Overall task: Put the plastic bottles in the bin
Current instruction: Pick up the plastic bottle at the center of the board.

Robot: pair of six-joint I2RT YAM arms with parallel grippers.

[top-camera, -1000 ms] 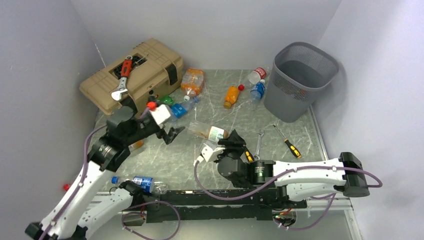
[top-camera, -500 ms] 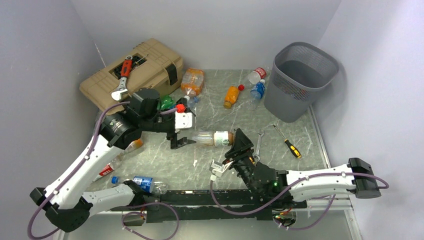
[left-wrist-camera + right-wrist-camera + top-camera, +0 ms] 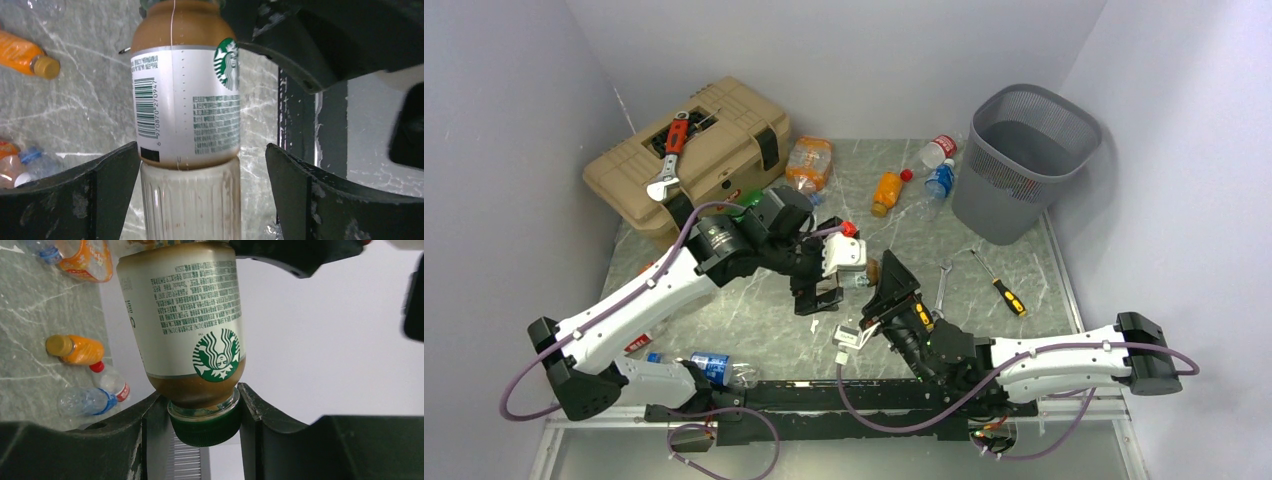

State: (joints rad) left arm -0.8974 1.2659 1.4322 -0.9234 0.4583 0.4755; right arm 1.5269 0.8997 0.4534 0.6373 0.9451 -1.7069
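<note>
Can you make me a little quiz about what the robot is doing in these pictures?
1. True or false: the right gripper is shut on the green cap of the coffee bottle.
2. Where does the red-handled wrench lie? A in the bin. B on the tan toolbox. C on the table.
3. Fill the gap: the ___ gripper is open, with a finger on each side of the coffee bottle's body.

Key: 1 true. 2 B. 3 the left gripper.
</note>
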